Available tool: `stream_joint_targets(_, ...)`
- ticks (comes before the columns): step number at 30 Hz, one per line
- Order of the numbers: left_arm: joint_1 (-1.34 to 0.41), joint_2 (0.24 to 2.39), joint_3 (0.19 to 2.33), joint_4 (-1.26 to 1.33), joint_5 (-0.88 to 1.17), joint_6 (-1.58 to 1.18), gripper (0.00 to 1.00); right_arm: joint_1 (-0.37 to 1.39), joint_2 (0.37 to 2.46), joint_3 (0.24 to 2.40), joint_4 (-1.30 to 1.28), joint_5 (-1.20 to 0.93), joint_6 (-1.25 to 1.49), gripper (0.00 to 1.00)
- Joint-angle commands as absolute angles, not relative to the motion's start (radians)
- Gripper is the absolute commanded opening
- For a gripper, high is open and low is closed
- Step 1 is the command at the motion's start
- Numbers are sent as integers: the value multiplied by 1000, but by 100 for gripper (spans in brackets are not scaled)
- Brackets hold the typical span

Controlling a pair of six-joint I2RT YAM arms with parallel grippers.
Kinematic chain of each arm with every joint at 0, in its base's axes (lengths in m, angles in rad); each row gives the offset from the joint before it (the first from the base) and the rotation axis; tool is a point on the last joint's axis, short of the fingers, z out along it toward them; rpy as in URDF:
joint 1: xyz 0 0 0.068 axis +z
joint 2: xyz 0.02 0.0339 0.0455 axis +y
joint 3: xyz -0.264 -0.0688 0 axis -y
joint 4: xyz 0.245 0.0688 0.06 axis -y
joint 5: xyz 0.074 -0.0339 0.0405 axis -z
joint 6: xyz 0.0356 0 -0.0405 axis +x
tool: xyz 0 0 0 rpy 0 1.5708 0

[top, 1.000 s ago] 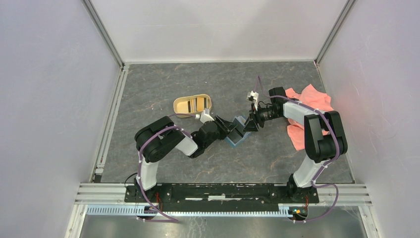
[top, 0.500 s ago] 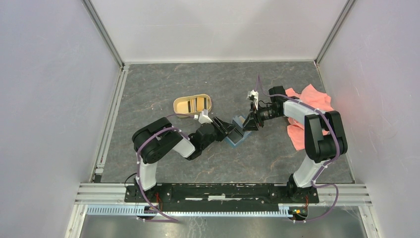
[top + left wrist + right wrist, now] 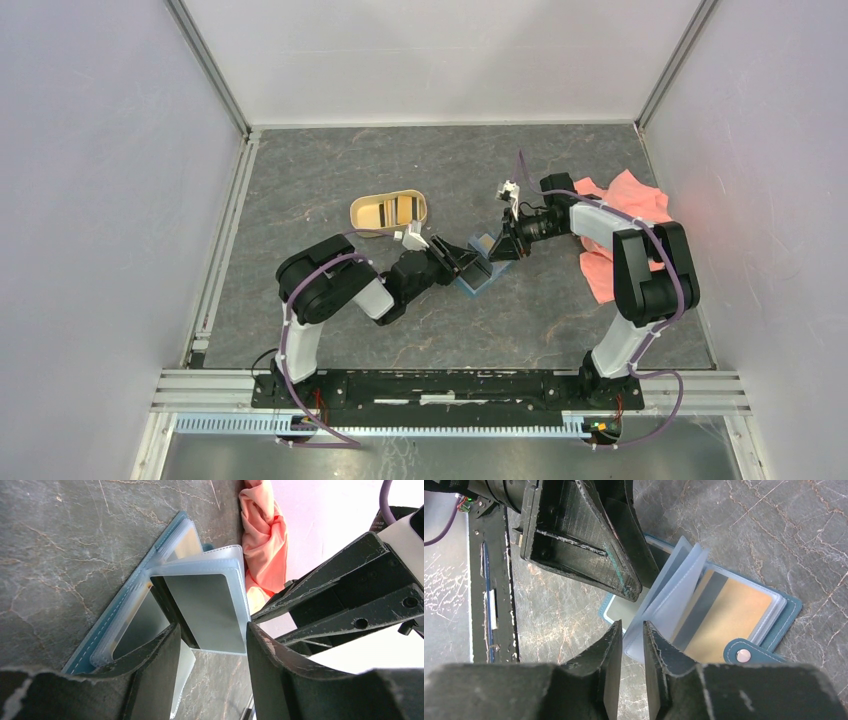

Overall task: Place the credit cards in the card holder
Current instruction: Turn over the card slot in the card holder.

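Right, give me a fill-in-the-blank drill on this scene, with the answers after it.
The card holder lies ____ on the table.
A gold card inside it bears a dark ____.
The crumpled cloth is ____ in colour.
More cards sit in the tan oval ____.
Missing words: open; stripe; pink; tray.

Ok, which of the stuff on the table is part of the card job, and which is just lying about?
Job: card holder, lying open; gold card, already sleeved; cards in the tray; left gripper and right gripper, both at the holder.
Lying about: pink cloth; tray, only holding cards.
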State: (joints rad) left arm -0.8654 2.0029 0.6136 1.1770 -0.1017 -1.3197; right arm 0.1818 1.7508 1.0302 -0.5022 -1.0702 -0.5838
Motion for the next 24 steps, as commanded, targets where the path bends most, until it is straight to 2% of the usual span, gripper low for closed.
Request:
stream_joint_targets(1, -862, 1995, 600, 1252, -106, -1303, 58, 188, 1756, 1043, -472, -1059, -564, 24)
stream_joint_targets(7, -861, 2004, 600, 1280, -98, -1304, 61, 190, 1759, 1046, -483, -1073, -574, 20)
stream_joint_targets(15, -858, 2026, 605, 1293, -96, -1319, 61, 201, 1774, 1072, -547, -1107, -633, 26)
stream_joint_targets(24, -853, 2063, 628, 1283, -91, -1333, 59, 205, 1767, 1065, -529, -1075, -616, 26)
